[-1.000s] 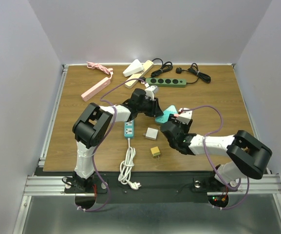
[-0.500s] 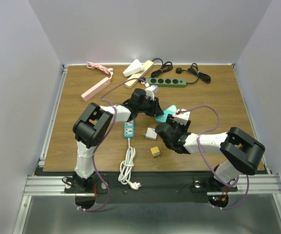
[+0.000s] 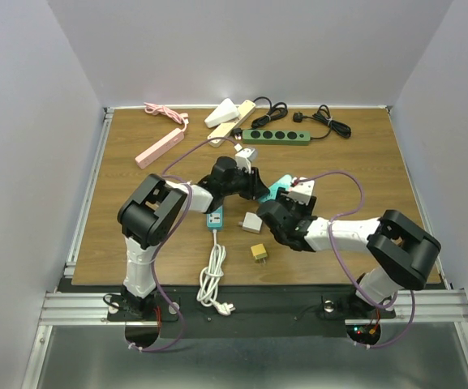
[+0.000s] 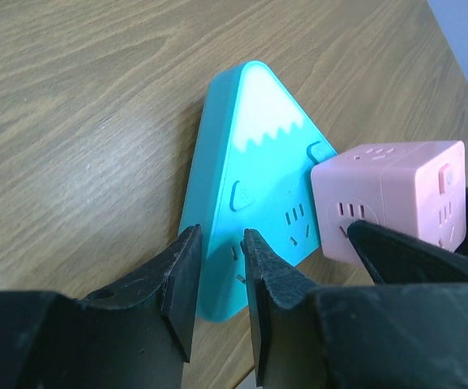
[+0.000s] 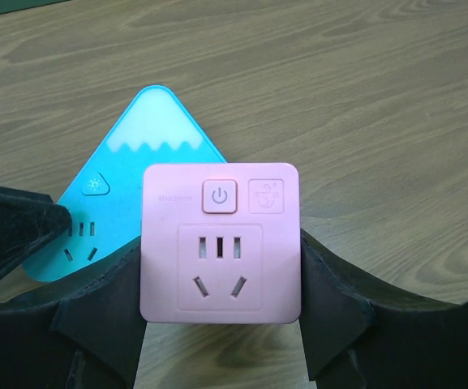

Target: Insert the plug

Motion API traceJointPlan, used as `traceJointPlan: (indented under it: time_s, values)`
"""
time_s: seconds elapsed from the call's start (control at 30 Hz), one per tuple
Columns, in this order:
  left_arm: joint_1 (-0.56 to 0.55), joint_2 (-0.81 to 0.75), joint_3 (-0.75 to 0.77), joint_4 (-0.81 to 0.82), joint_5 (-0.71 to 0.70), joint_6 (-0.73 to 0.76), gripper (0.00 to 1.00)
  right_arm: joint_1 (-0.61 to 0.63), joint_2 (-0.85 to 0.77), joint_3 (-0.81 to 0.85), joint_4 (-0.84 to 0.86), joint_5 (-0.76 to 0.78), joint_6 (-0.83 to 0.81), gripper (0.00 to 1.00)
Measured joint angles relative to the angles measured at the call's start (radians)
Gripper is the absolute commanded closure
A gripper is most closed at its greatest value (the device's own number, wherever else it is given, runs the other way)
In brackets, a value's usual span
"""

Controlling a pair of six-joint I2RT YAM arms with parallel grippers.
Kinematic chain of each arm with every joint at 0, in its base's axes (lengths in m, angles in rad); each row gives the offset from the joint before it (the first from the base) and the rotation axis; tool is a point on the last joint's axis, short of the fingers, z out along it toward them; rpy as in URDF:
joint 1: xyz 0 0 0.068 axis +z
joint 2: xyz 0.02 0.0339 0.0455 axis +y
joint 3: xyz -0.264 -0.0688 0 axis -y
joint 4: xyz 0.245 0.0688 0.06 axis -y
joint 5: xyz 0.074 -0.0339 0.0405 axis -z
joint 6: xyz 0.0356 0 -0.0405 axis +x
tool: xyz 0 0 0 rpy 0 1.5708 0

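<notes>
— Starting at the left, what is the left gripper (image 4: 220, 237) doing?
— Its jaws are partly open around the near edge of the teal socket block (image 4: 250, 182), which is tilted up from the worktop (image 4: 71, 121). Whether they grip it is unclear.
— And to the right?
— The right gripper (image 5: 221, 247) pinches the pink cube adapter (image 4: 388, 194) at the block's right corner. Its prongs are hidden, so insertion looks unfinished; lining up and pressing home are likely left.

Pink cube socket (image 5: 221, 243), teal triangular socket (image 4: 250, 186) — white zigzag snow-cap at its tip, brown wood-grain table (image 5: 355, 89)
</notes>
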Motion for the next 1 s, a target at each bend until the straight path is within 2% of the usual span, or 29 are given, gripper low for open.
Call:
traceJointPlan:
  time_s: [0.03, 0.07, 0.13, 0.17, 0.23, 0.37, 0.43, 0.47, 0.83, 0.93, 1.0]
  values:
    - [-0.001, -0.006, -0.017, 0.017, -0.006, -0.003, 0.62, -0.002, 0.002, 0.004, -0.006, -0.002, -0.002, 0.84]
    - [-0.001, -0.011, -0.029, 0.027, -0.010, -0.007, 0.62, -0.003, 0.003, 0.006, -0.008, -0.002, -0.005, 0.72]
    - [-0.002, -0.017, -0.042, 0.039, -0.019, -0.013, 0.62, -0.005, 0.002, 0.013, -0.017, -0.009, -0.012, 0.58]
    - [-0.003, -0.019, -0.045, 0.041, -0.022, -0.015, 0.62, -0.006, -0.001, 0.014, -0.022, -0.014, -0.018, 0.46]
    - [-0.007, -0.025, -0.055, 0.045, -0.025, -0.026, 0.62, -0.010, -0.018, 0.014, -0.038, -0.032, -0.027, 0.39]
    - [-0.021, -0.033, -0.063, 0.037, -0.020, -0.040, 0.62, -0.018, -0.078, 0.011, -0.098, -0.061, -0.050, 0.15]
    - [-0.029, -0.034, -0.066, 0.028, -0.002, -0.051, 0.62, -0.024, -0.100, 0.006, -0.116, -0.076, -0.055, 0.11]
    - [-0.035, -0.034, -0.068, 0.021, 0.006, -0.055, 0.62, -0.026, -0.114, -0.002, -0.122, -0.090, -0.063, 0.04]
    - [-0.056, -0.060, -0.092, -0.029, 0.033, -0.063, 0.62, -0.026, -0.182, -0.020, -0.195, -0.148, -0.060, 0.04]
    - [-0.060, -0.070, -0.100, -0.036, 0.032, -0.062, 0.62, -0.026, -0.209, -0.024, -0.210, -0.161, -0.054, 0.09]
    - [-0.061, -0.077, -0.107, -0.043, 0.033, -0.063, 0.62, -0.029, -0.246, -0.047, -0.215, -0.174, -0.046, 0.18]
